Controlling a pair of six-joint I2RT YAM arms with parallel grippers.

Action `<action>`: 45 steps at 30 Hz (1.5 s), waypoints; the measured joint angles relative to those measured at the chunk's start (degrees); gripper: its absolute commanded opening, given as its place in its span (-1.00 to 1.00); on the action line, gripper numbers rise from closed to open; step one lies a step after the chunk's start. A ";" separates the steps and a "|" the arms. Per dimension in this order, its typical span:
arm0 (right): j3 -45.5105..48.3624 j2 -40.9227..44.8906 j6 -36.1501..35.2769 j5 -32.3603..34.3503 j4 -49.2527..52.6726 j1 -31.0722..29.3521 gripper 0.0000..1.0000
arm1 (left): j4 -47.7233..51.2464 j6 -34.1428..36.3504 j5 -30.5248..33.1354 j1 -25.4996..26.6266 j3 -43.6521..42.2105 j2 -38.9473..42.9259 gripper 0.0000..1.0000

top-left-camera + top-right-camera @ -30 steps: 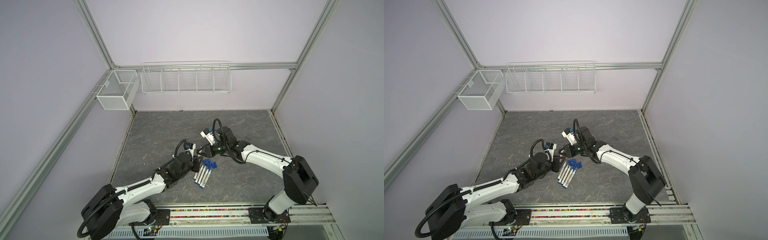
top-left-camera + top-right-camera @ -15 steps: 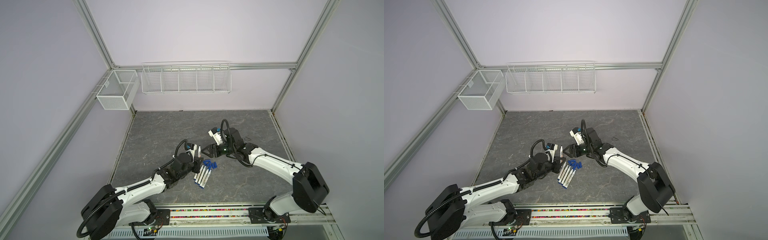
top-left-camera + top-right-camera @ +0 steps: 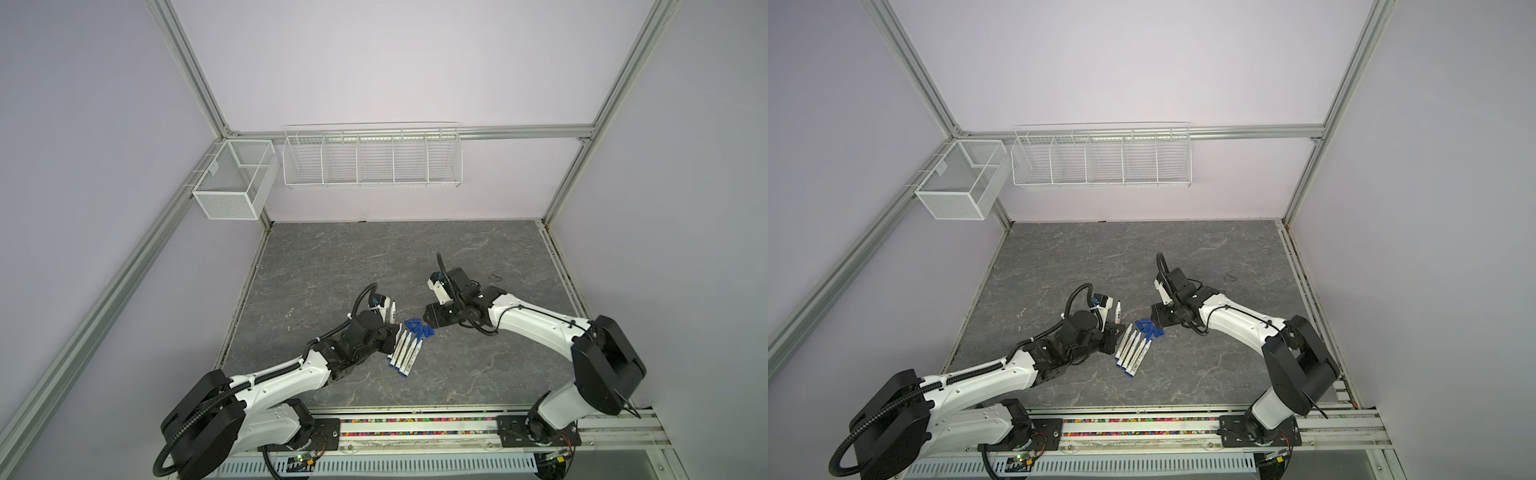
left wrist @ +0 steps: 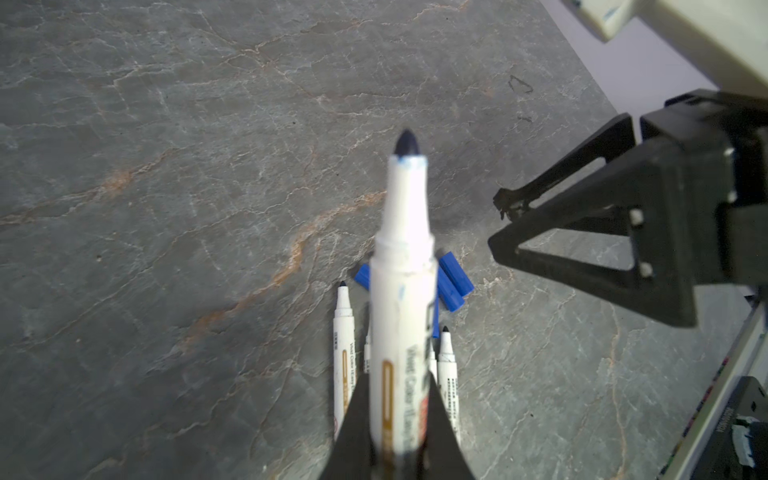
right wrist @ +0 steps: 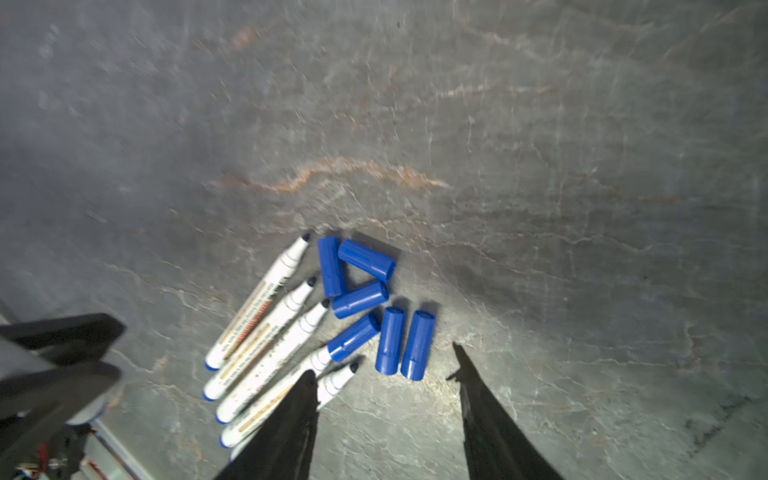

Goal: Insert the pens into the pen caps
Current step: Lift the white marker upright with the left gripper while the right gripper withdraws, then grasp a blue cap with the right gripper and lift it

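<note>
A grey, marble-veined desk point(image 3: 374, 257) lies under me, with lilac walls point(image 3: 395, 62) and an aluminium frame point(image 3: 189, 70) around it. My left fingers point(image 4: 446, 432) are clamped on one slim white marker pen point(image 4: 401, 291), its dark tip bare and pointing away. Five more white pens point(image 5: 266, 332) lie in a row beneath it, with six dark-blue plastic caps point(image 5: 361, 299) clustered just beside their tips. My right fingers point(image 5: 488, 415) stand apart, empty, near the caps. White wire baskets point(image 3: 372, 158) hang on the back wall.

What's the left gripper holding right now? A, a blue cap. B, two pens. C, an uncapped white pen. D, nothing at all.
C: in the left wrist view the left gripper is shut on one white pen, its dark tip bare.
</note>
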State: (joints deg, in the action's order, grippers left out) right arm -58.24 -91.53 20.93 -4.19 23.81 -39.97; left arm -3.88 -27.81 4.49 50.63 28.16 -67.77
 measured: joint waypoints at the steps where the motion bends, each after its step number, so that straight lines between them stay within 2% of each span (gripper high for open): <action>1: -0.50 -0.90 -0.02 0.50 0.90 -0.28 0.03 | 0.46 0.02 0.31 0.00 0.13 -0.39 -1.00; 14: -5.75 -7.39 0.02 4.42 6.45 -1.14 -0.26 | 3.48 0.00 2.34 0.44 1.79 -3.21 -1.00; 45: -8.96 -13.77 0.04 7.26 8.76 -2.10 -0.39 | 5.51 0.02 2.80 1.20 3.28 -5.84 -1.00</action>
State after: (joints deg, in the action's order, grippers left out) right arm -67.20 -105.30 20.97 3.07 32.58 -42.06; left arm 1.63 -27.79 7.29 51.83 31.44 -73.60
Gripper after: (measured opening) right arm 0.305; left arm 0.117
